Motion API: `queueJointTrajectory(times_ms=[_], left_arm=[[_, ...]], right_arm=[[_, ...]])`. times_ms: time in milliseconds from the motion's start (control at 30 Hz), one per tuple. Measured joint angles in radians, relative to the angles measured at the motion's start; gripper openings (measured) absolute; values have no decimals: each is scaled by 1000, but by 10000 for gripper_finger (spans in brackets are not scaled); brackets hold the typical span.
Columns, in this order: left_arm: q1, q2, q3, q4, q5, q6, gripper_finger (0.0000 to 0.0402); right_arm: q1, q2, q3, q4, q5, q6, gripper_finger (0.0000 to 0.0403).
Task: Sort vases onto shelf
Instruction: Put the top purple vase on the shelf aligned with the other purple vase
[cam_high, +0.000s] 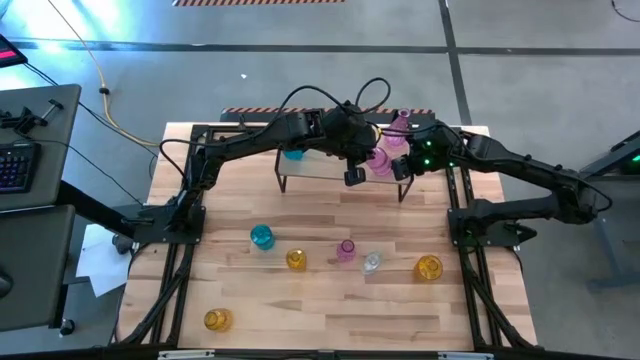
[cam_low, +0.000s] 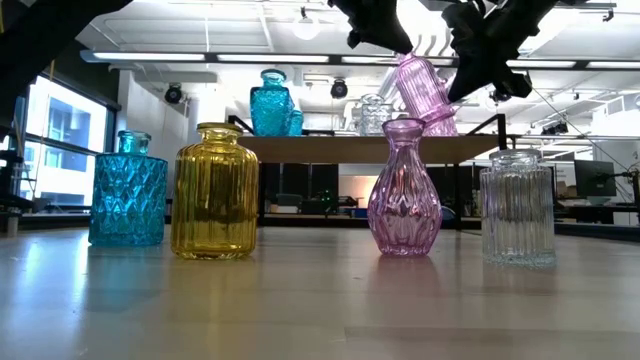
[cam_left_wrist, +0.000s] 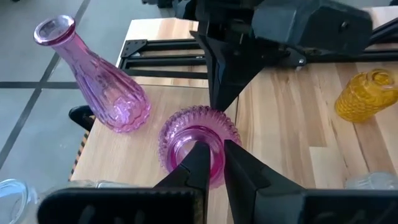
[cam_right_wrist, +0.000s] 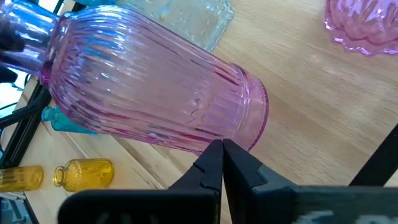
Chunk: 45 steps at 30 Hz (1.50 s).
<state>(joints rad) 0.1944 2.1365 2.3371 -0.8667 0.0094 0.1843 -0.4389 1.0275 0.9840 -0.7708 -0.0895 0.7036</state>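
Note:
The shelf (cam_high: 320, 168) stands at the table's far middle. It carries teal vases (cam_low: 272, 105) on its left and a tall pink vase (cam_left_wrist: 93, 81) upright at its far right. A pink ribbed jar (cam_low: 425, 90) is tilted over the shelf's right part, mouth up and toward the left. My left gripper (cam_left_wrist: 214, 152) is shut on its mouth. My right gripper (cam_right_wrist: 221, 149) is shut, its tips at the jar's side near the base. Whether the base rests on the board is hidden. My left gripper holds the jar by its mouth rim (cam_left_wrist: 214, 134), one finger inside the opening and one outside. It comes slanting down from the table's left. The jar tilts away below the fingers. My right gripper's shut fingertips (cam_right_wrist: 214, 155) meet the jar's ribbed side near the base (cam_right_wrist: 239, 134), slanting down from the right.
On the table in front of the shelf stand a teal vase (cam_high: 262, 237), a yellow one (cam_high: 296, 260), a pink one (cam_high: 346, 250), a clear one (cam_high: 372, 263) and a yellow one (cam_high: 428, 267). One more yellow vase (cam_high: 217, 319) sits near the front left.

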Motion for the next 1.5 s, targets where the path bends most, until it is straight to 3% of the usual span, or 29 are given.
queueJointTrajectory(times_ms=[300, 667, 1500], left_arm=[[-2, 0, 0, 35, 42, -19, 54], [-3, 47, 3, 74, 70, -44, 58], [-8, 49, 18, 77, -20, 11, 58]], right_arm=[[0, 1, 0, 10, -1, -13, 0], [0, 1, 0, 10, -20, -16, 0], [0, 0, 0, 0, -19, -24, 0]])
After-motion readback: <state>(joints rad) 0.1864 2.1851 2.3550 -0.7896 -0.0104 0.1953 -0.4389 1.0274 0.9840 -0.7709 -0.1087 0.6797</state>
